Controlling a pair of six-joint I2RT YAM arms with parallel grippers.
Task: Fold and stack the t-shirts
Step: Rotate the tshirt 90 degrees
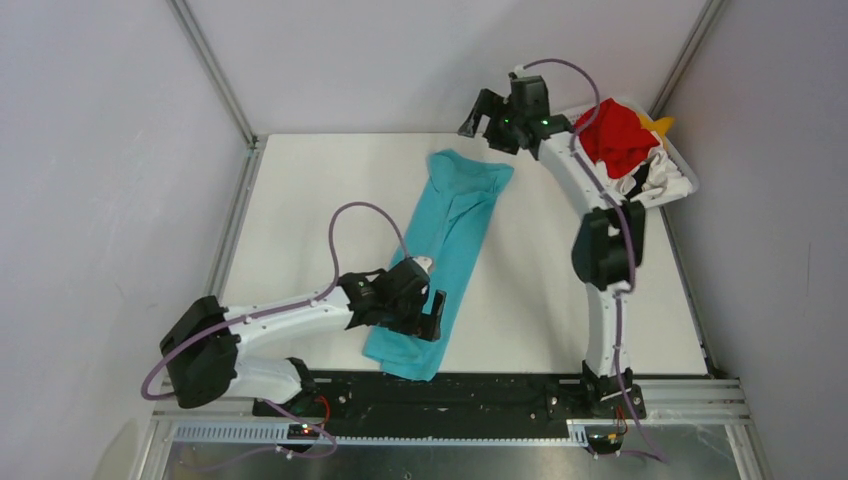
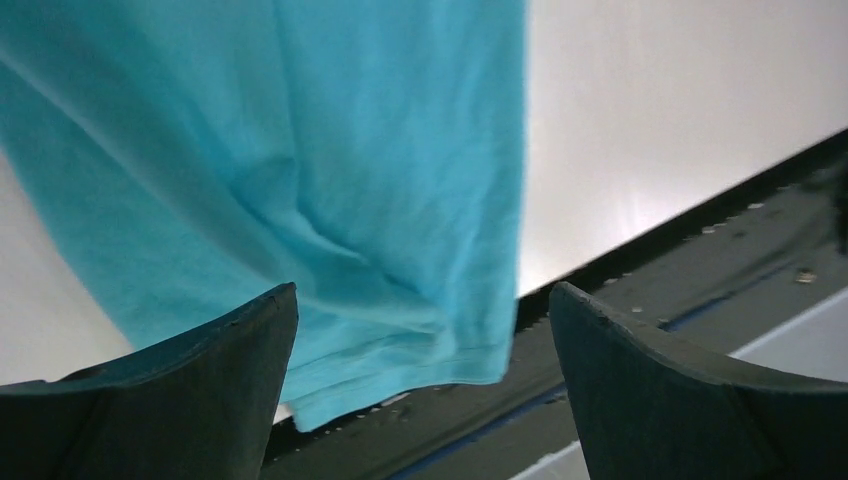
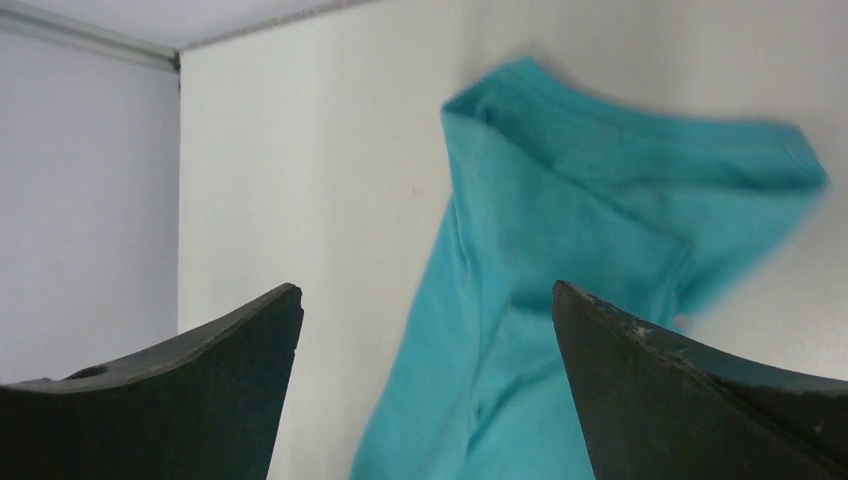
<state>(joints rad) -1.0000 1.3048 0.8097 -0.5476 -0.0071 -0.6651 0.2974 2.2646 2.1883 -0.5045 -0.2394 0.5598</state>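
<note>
A teal t-shirt lies folded into a long narrow strip on the white table, running from the far middle to the near edge. It also shows in the left wrist view and the right wrist view. My left gripper is open and empty, hovering over the strip's near end. My right gripper is open and empty, raised above the strip's far end by the collar. Red, yellow-orange and white-with-black shirts lie piled at the far right.
A white basket holds the piled shirts at the table's far right corner. A black rail runs along the near edge; the shirt's hem hangs over it. Grey walls close in on the left, far and right sides.
</note>
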